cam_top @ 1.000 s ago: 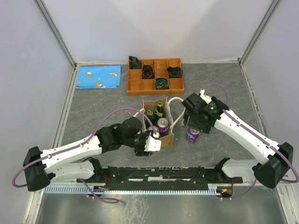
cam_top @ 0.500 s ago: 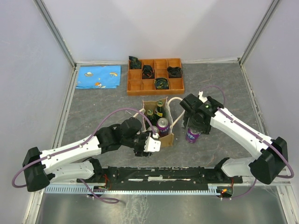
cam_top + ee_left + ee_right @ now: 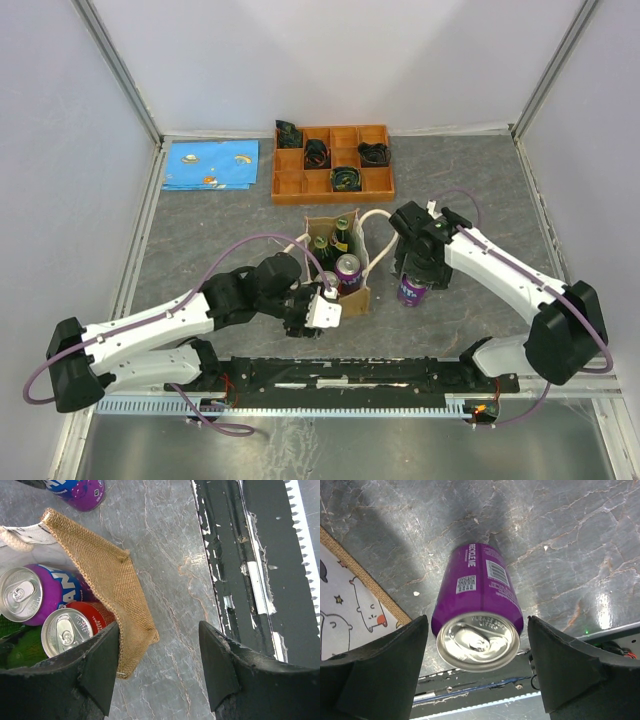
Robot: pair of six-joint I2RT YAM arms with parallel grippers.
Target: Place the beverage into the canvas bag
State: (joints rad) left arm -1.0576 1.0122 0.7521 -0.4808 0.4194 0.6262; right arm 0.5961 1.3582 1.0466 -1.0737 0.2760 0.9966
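A purple beverage can (image 3: 411, 290) stands upright on the grey table just right of the tan canvas bag (image 3: 356, 299). My right gripper (image 3: 418, 268) is open, its jaws straddling the can's top (image 3: 478, 641) with gaps on both sides. The bag's wall (image 3: 112, 580) holds a purple can (image 3: 30, 592), a red can (image 3: 70, 630) and green bottles. My left gripper (image 3: 159, 667) is open at the bag's near corner; its left finger (image 3: 95, 665) is against the bag's edge.
An orange compartment tray (image 3: 331, 162) with dark items sits at the back. A blue printed cloth (image 3: 210, 165) lies at the back left. A black rail (image 3: 350, 372) runs along the near edge. The bag's rope handle (image 3: 375, 215) loops toward my right arm.
My right gripper has moved slightly left and down over the purple can standing outside the bag. The left arm has barely moved.
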